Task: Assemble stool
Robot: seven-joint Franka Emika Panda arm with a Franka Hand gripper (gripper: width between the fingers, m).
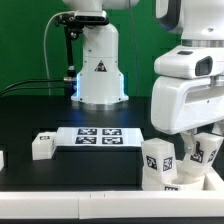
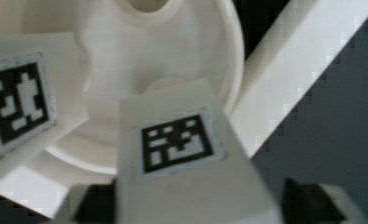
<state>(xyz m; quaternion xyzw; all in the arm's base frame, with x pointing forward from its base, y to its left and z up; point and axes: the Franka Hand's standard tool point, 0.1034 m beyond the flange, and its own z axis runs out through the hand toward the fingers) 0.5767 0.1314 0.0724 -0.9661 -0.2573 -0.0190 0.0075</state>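
1. Exterior view: the arm (image 1: 190, 85) hangs low over the near side of the black surface (image 1: 40, 115), on the exterior view's right. The stool's parts sit under it: a leg (image 1: 157, 162) and a second leg (image 1: 200, 150), both tilted with their tags facing us. The legs and the white rail in front hide most of what they stand on.
2. Same view: the marker board (image 1: 97, 135) lies flat in the middle of the surface. A loose part (image 1: 42, 146), likely another leg, rests just beside it on the exterior view's left, well apart from the arm.
3. Wrist view: the pincer (image 2: 199, 205) straddles a centre leg (image 2: 172, 140), with its dark fingers (image 2: 92, 205) set narrow on either side. We cannot tell whether the pads press on it. The round seat (image 2: 136, 60) lies beyond, and a side leg (image 2: 12, 100) stands close by. We cannot match these two legs to the pair in the other view.
4. We judge the step in hand to be taking hold of the centre leg so that it can be fitted to the seat. To do it well, we would set both pads flat on opposite faces and make sure the hold is firm before any lift.
5. For the fitting, we would keep the leg's axis square to its socket and go down slowly. We would also steer clear of the side leg, since a nudge could tip it or shift the seat.
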